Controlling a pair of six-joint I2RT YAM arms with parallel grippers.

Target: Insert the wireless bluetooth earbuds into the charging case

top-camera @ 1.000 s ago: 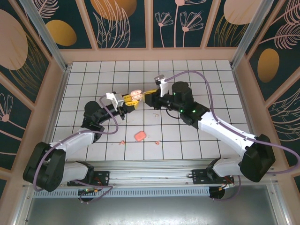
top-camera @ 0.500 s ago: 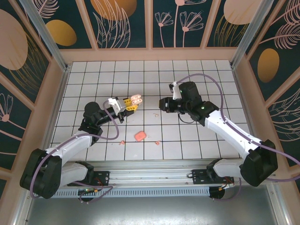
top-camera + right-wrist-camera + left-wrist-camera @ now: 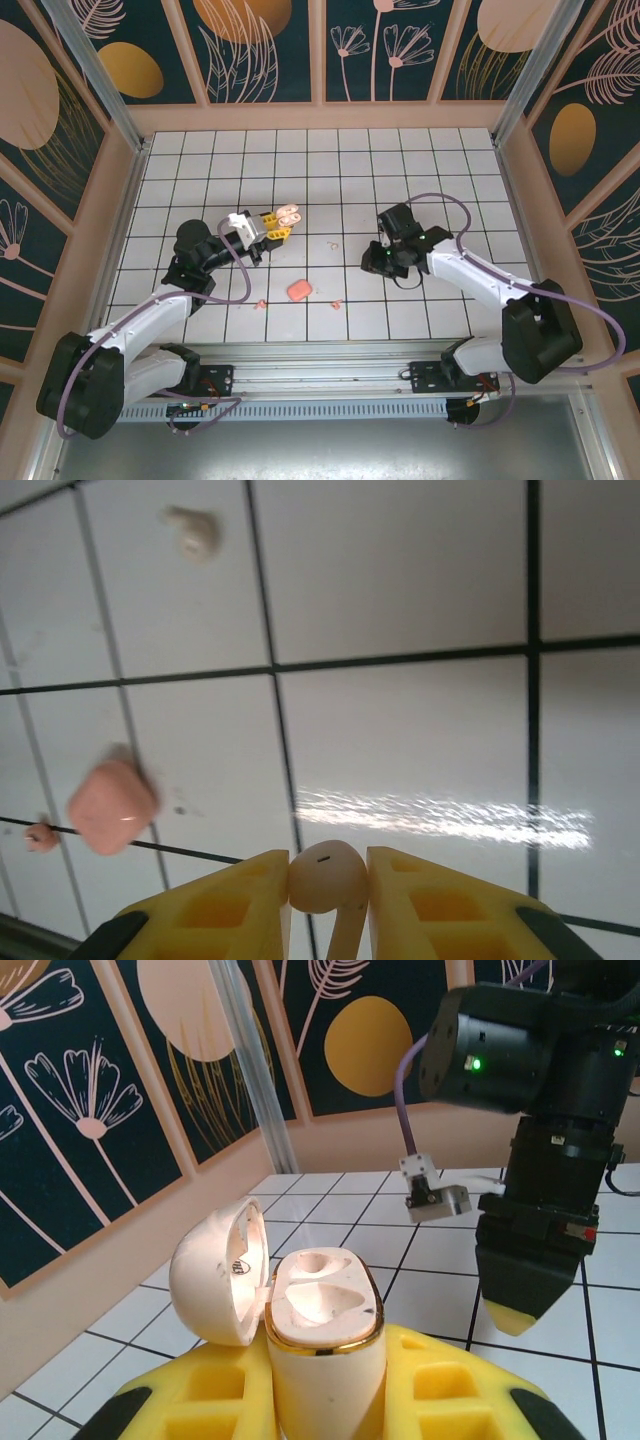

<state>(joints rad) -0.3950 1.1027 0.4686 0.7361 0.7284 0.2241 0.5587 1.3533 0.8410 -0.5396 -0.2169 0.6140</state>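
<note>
**Earbud in the right gripper, open case in the left**

My right gripper (image 3: 328, 892) is closed narrow on one earbud (image 3: 322, 872). In the right wrist view, its round head sits between the tips of the yellow fingers (image 3: 430, 900). Its stem runs back between them, so the long axis lies along the fingers. The end of the stem is cut off by the bottom edge. From above, this gripper hangs right of the middle of the surface (image 3: 450, 160). It is too dark there for me to read its opening.

My left gripper (image 3: 325, 1400) clamps the charging case (image 3: 322, 1305). The case stands upright, long axis vertical, opening upward. The lid (image 3: 218, 1272) is swung open to the left in that view, and both wells look empty. The lower body of the case is hidden between the fingers. From above, the case is held left of the middle, well apart from the right gripper.

Near the middle of the near edge lies a pink rounded case (image 3: 298, 290). A loose earbud (image 3: 262, 303) lies near it on the left and another on the right. They are too small for me to tell which way they point.
</note>
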